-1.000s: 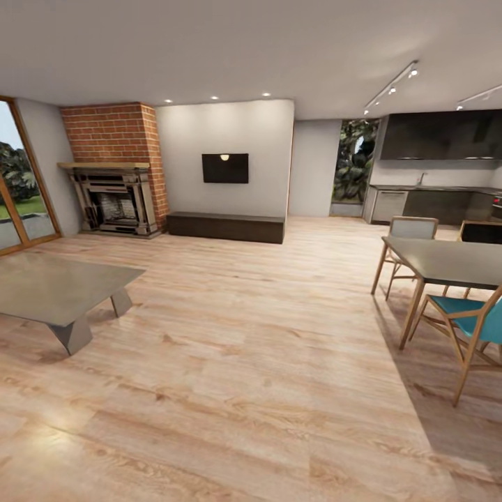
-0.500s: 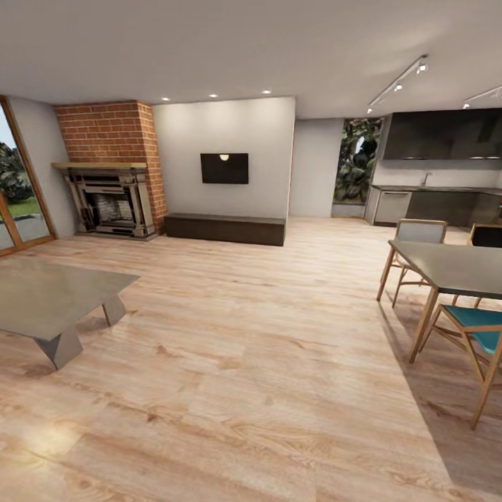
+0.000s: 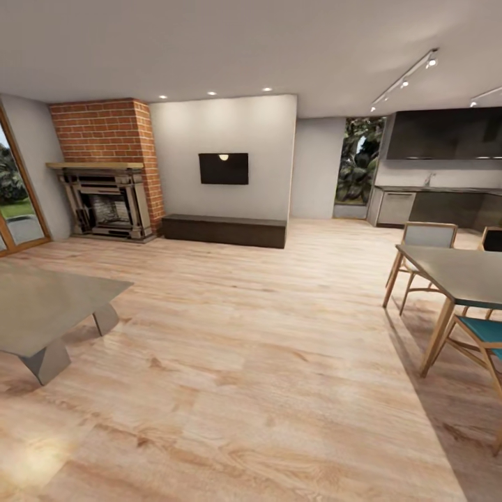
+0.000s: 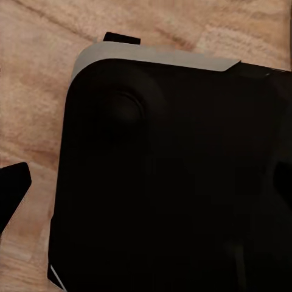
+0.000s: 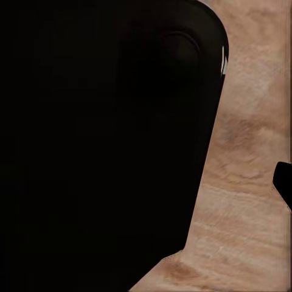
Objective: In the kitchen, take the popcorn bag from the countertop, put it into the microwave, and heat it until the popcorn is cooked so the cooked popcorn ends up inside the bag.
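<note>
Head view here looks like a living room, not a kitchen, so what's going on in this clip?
Nothing is being handled yet. The robot is out on the wooden floor of an open living area, with a brick fireplace, a low grey table and a dining table around it. The kitchen, with its dark cabinets, lies far off at the right. Both wrist views show a dark part of the robot's body over the floor.

a brick fireplace [image 3: 104, 167], a wall television [image 3: 223, 168], a low grey table [image 3: 42, 310] and a dining table [image 3: 464, 272] on wood floor [image 3: 244, 362].
</note>
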Controlling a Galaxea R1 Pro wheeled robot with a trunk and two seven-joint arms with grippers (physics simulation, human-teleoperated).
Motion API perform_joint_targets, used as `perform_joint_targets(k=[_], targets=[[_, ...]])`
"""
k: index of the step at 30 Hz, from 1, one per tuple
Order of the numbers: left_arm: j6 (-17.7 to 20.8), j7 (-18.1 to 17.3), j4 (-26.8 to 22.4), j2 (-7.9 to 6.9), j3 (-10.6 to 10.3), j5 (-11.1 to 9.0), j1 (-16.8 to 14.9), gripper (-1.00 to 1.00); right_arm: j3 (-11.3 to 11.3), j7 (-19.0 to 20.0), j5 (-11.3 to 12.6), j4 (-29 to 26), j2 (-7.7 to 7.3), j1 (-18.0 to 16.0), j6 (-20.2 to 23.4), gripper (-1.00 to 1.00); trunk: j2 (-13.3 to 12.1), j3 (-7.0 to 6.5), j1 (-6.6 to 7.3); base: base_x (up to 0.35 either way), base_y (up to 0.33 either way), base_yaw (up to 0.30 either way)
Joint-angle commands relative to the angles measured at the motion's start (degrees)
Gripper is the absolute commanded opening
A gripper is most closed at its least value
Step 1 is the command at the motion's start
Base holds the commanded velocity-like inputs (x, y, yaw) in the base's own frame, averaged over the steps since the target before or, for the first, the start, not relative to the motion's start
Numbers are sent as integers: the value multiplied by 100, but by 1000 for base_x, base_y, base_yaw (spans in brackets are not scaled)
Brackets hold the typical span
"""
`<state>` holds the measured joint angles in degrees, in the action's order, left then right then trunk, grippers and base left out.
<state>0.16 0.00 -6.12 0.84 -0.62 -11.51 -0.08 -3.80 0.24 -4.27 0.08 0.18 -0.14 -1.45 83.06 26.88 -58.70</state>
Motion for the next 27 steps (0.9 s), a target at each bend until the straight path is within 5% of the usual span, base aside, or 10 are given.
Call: perform_joint_targets(k=[1,17,27], targets=[[2,0,-4,1,-9,-44,-1,100,-34,2,-30,1,-1,-2,-13,100,2,5,-3,326,0,0],[2,0,-4,3,-9,-44,-1,100,-34,2,-20,1,-2,-3,-145,100,2,5,-3,326,0,-4],[2,0,-4,4,-9,-44,-1,100,-34,2,-13,1,-1,-3,-145,100,2,5,-3,326,0,-244]])
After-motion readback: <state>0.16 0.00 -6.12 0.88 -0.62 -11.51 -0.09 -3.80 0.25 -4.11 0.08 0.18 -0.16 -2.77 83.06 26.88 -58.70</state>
